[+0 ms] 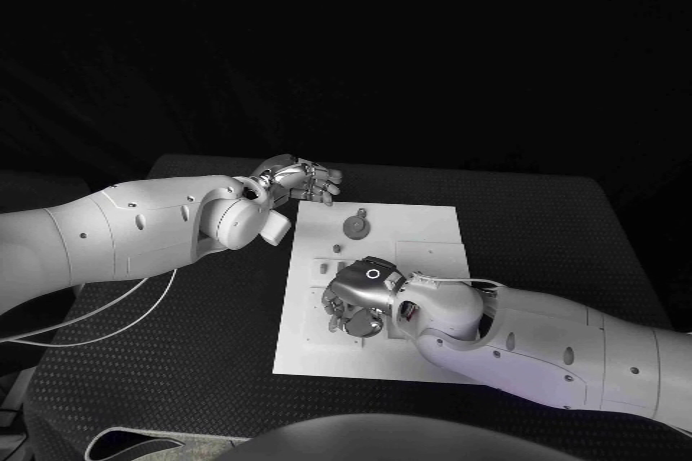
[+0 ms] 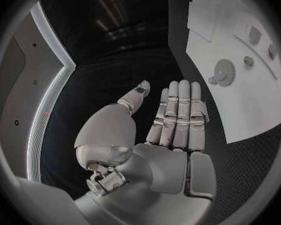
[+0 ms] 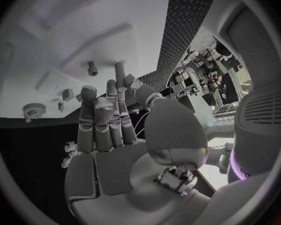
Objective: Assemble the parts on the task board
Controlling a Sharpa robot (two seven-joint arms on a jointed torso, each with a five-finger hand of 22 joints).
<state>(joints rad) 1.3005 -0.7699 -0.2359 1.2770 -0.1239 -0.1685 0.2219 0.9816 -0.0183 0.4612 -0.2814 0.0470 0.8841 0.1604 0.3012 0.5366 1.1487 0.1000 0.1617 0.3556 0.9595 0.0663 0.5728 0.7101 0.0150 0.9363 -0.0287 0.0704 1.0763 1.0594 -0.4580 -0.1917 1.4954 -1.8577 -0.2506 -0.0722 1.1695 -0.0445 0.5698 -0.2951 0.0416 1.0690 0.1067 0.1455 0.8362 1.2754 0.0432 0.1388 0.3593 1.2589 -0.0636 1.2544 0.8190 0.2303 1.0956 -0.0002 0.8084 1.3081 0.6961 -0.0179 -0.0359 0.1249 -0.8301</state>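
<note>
Grey gear part (image 1: 356, 224) on the task board (image 1: 433, 226), left robot hand (image 1: 299, 177) just off the board's far-left corner (fingers spread, holding nothing), right robot hand (image 1: 361, 296) over the board's near half, grasp unclear.

A robotics lab, by the look of it: a black textured table (image 1: 548, 221) under dark surroundings, a white task board (image 1: 418, 231) laid out for testing, and cluttered benches of equipment (image 3: 203, 77) at the room's edge.

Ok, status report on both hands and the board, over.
Left hand open, off the board's far corner. Right hand mostly closed, low over the white board. Gear part untouched. Nothing in the way.
</note>
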